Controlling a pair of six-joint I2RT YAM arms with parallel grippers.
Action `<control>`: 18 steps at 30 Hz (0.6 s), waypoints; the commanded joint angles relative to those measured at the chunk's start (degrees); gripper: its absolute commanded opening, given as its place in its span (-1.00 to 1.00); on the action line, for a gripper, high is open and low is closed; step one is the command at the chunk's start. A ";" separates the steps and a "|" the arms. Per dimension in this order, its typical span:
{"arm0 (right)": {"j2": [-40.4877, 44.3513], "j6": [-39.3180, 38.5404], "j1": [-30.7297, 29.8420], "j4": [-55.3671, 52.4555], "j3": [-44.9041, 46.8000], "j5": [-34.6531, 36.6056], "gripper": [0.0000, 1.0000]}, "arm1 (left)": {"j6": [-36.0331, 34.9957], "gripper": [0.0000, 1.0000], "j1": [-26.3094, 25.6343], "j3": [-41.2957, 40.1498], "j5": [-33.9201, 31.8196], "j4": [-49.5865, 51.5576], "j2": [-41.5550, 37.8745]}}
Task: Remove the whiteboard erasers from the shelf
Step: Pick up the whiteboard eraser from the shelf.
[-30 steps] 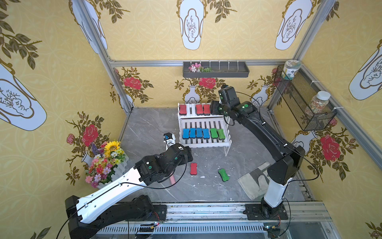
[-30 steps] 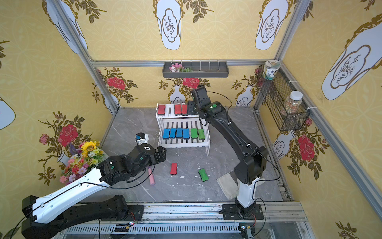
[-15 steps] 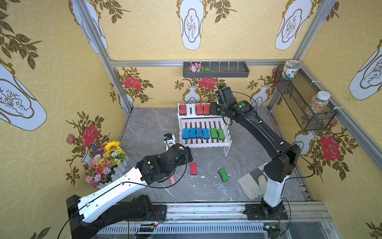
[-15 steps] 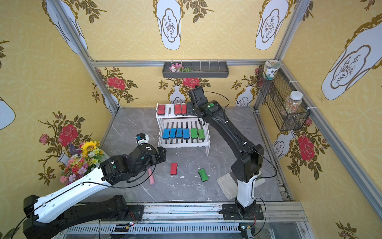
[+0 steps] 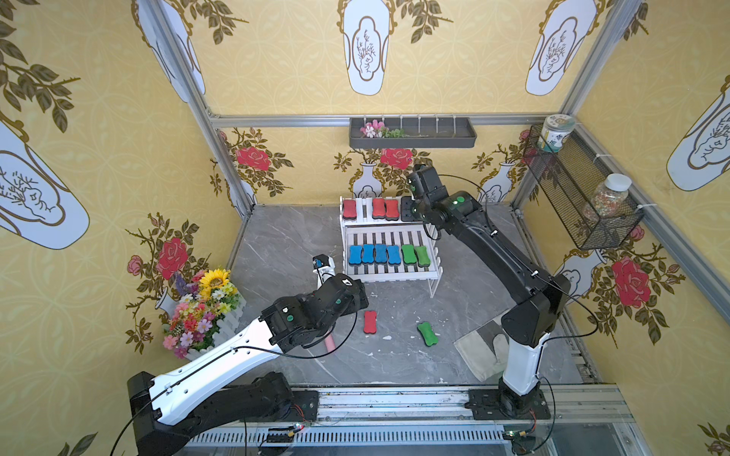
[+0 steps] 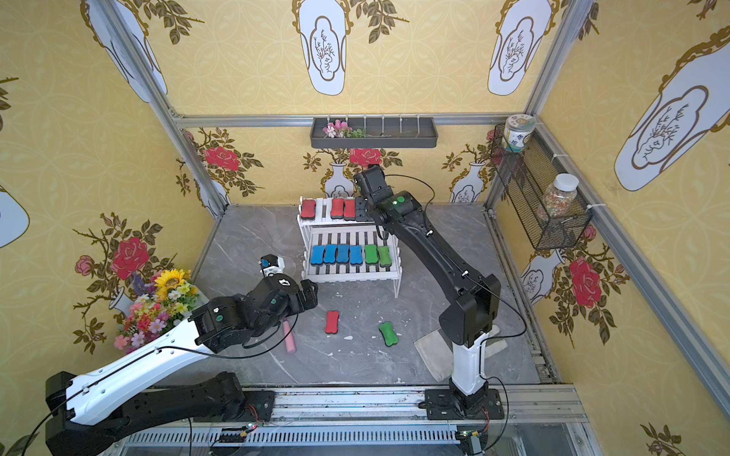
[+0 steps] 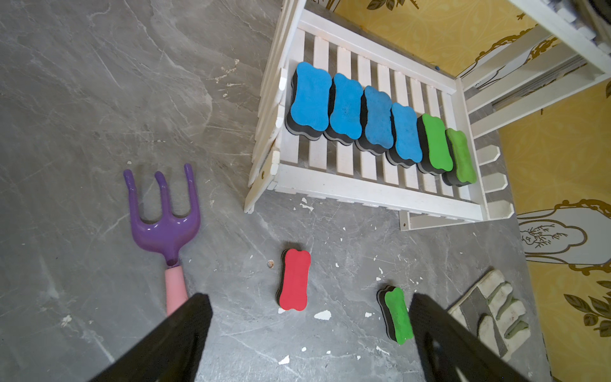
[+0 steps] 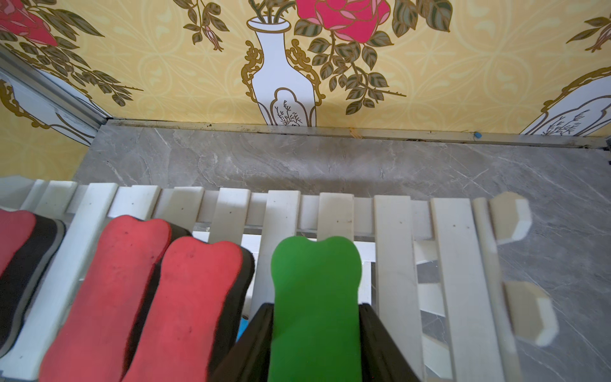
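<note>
Clamping a green eraser by its waist, lower centre of the right wrist view, the right gripper has jaws narrowed on it on the top tier of the shelf beside red erasers; grasp step in hand, and a lift clear is judged next.

Your left gripper hangs wide open over the middle of the bench, while your right arm reaches toward the back edge, right gripper clamping a green eraser.
</note>
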State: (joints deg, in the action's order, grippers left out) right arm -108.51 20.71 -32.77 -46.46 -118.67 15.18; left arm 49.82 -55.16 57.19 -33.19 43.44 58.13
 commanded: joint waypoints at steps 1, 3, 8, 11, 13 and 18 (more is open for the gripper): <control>0.78 -0.49 0.08 1.63 -0.07 -0.37 -0.15 | 0.08 0.99 0.10 -0.28 0.32 -0.46 0.14; 0.96 -0.60 0.20 1.72 -0.24 -0.77 -0.17 | 0.10 0.99 0.13 -0.15 0.34 -0.46 0.18; 4.84 -0.29 0.04 3.54 2.11 -3.31 -0.18 | 0.00 0.99 0.20 0.45 0.26 -0.12 0.06; 9.05 0.63 0.08 5.74 5.95 -5.25 -0.18 | -0.08 0.99 0.26 0.98 -0.15 0.27 -0.12; 11.94 1.39 -0.07 6.89 8.86 -6.52 -0.18 | -0.16 0.99 0.31 1.06 -0.38 0.41 -0.34; 19.45 3.64 -1.03 9.64 17.69 -8.15 -0.17 | -0.08 0.99 0.49 0.91 -0.84 0.59 -0.82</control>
State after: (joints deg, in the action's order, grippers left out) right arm -91.50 22.50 -33.39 -40.69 -103.77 8.78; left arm 49.95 -54.72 58.11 -33.34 43.57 57.49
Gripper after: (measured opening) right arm 0.413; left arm 0.996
